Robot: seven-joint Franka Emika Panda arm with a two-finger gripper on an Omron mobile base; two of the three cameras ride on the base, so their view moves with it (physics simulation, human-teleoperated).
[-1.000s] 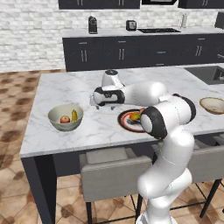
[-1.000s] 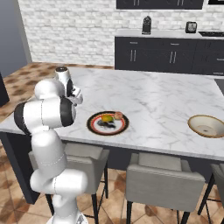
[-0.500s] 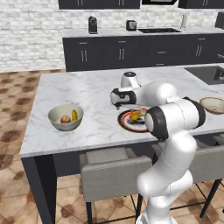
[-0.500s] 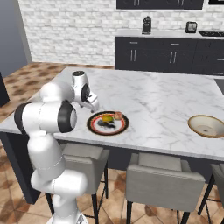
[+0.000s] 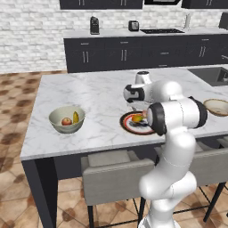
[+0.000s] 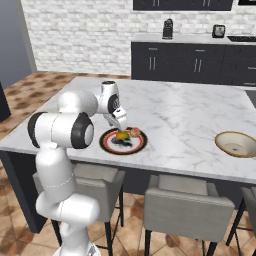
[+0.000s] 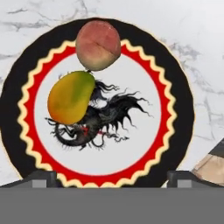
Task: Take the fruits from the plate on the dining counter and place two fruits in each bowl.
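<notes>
Fruits left on the plate (image 7: 177,100) number two: an orange-green mango-like fruit (image 7: 71,97) and a tan-pink peach (image 7: 98,45), touching one another; in the hand view the peach sits over the plate's red band and the other fruit on the white centre, partly over the dark dragon pattern; the plate lies on the dining counter (image 5: 102,91) close to its near edge, in front of the stools (image 5: 118,171).

Gripper (image 6: 120,122) hangs just above the plate with its jaws spread wide and nothing between them. To do this pick well, I judge it should come straight down on one fruit only, the jaws straddling its narrower width; since the two touch, closing from the free sides would avoid knocking the neighbour, and the round peach may roll off the rim if nudged.

The deep pale bowl (image 5: 55,118) near the counter's left edge holds a red apple (image 5: 66,121) and a yellow banana (image 5: 75,117), so it looks filled; the shallow tan bowl (image 6: 222,141) toward the right end holds nothing, and both remaining fruits seem bound there.
</notes>
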